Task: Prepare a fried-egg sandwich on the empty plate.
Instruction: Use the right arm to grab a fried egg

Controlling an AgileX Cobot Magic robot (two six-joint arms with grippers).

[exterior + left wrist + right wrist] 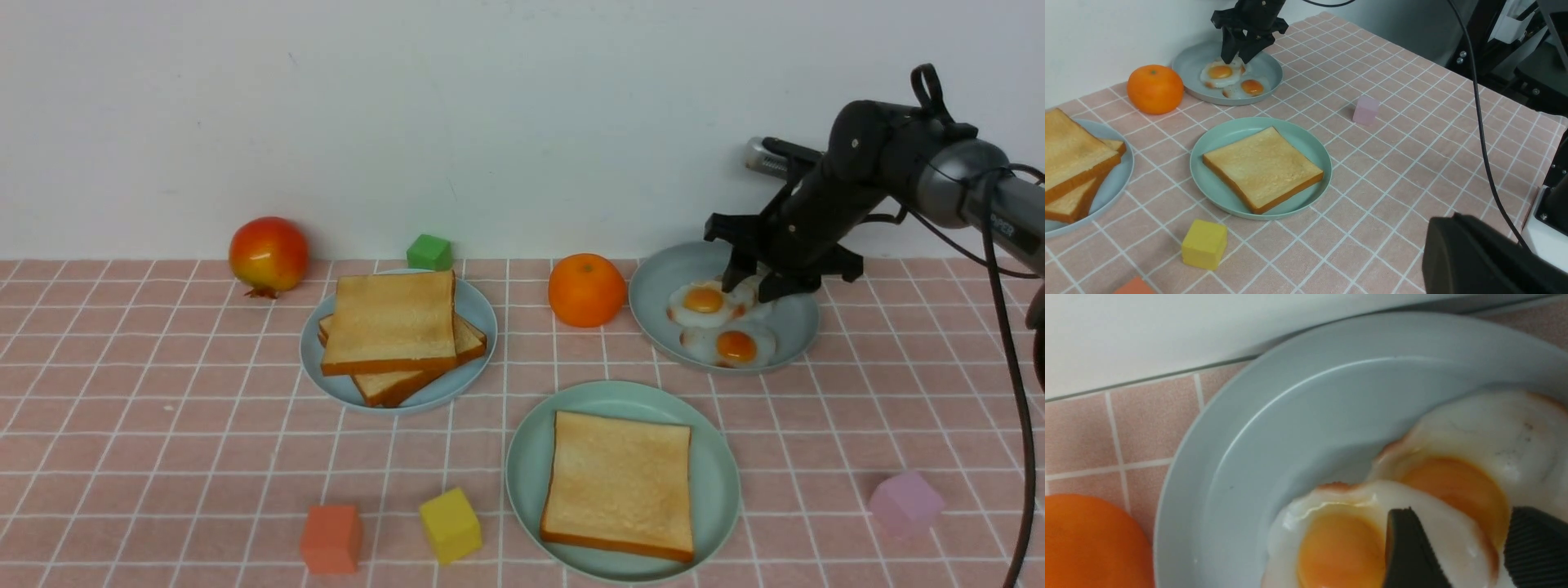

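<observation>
One toast slice (619, 486) lies flat on the empty plate (526, 457), the mint-green one at the front middle. More toast slices (392, 322) are stacked on a light-blue plate (478, 314) to the left. Three fried eggs (704, 300) lie on a grey-blue plate (661, 286) at the back right. My right gripper (755, 286) is down over those eggs and open. In the right wrist view its fingers (1408, 551) straddle the browned edge of one egg's white (1453, 543). My left gripper (1453, 245) shows only as one dark mass at the lower right of the left wrist view, shut and empty.
An orange (586, 289) sits just left of the egg plate. A red-yellow fruit (269, 255) and a green cube (429, 251) are by the back wall. An orange-red cube (331, 538) and a yellow cube (450, 525) are at the front left, a lilac cube (904, 502) at the front right.
</observation>
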